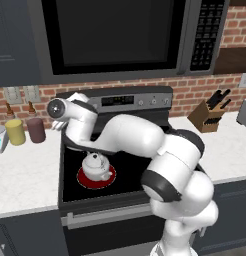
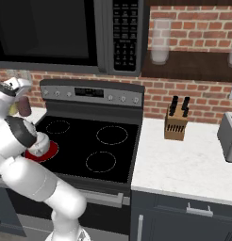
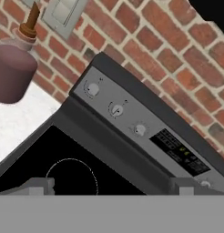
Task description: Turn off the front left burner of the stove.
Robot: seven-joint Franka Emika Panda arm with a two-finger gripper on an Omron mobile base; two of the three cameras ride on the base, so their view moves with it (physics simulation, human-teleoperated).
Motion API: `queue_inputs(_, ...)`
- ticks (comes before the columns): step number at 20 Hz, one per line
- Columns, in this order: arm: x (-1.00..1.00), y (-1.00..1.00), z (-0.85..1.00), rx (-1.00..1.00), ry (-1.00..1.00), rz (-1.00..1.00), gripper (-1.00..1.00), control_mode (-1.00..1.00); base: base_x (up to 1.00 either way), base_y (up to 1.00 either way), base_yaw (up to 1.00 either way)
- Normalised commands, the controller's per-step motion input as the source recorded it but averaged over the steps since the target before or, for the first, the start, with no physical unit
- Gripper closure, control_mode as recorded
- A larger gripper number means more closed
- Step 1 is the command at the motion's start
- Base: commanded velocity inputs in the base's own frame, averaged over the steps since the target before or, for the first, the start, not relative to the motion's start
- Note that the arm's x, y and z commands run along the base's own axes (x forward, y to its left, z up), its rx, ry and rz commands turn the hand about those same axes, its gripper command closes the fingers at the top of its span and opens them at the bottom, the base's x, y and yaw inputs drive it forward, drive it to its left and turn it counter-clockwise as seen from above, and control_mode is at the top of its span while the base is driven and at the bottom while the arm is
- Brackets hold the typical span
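Gripper: seen from the hand camera, the two light grey finger tips (image 3: 38, 185) rise at 7 and 5 o'clock, well apart, with nothing between them; the jaws stand open.
Aim: the gripper hangs over the stove's (image 2: 113, 155) rear left corner and faces the grey back panel (image 3: 132, 123).
Knobs: three small knobs run across the panel from 10 o'clock toward centre: the first (image 3: 92, 89), second (image 3: 116, 109) and third (image 3: 140, 130). All lie ahead of the tips, none touched.
Key relation: the knob row slants from 10 to 4 o'clock; which knob governs the lit burner cannot be read.
Front left burner: red disc (image 1: 85, 179) glowing, so likely on, under a white kettle (image 1: 96, 166), at 7 o'clock on the cooktop.
Nearby: a maroon canister (image 3: 12, 73) at 10 o'clock on the counter.
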Motion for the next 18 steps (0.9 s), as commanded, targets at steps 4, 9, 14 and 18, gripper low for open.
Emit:
queue_inputs(4, 0.38, 0.00, -0.06, 0.00, 0.00, 0.00, -1.00, -1.00, 0.00, 0.00, 0.00)
queue_inputs(9, 0.34, 0.00, -0.12, 0.00, 0.00, 0.00, -1.00, -1.00, 0.00, 0.00, 0.00)
queue_inputs(14, 0.32, 0.00, -0.18, -0.03, 0.00, 0.00, -1.00, -1.00, 0.00, 0.00, 0.00)
queue_inputs(18, 0.21, 0.10, -0.20, -0.10, 0.00, 0.00, -1.00, -1.00, 0.00, 0.00, 0.00)
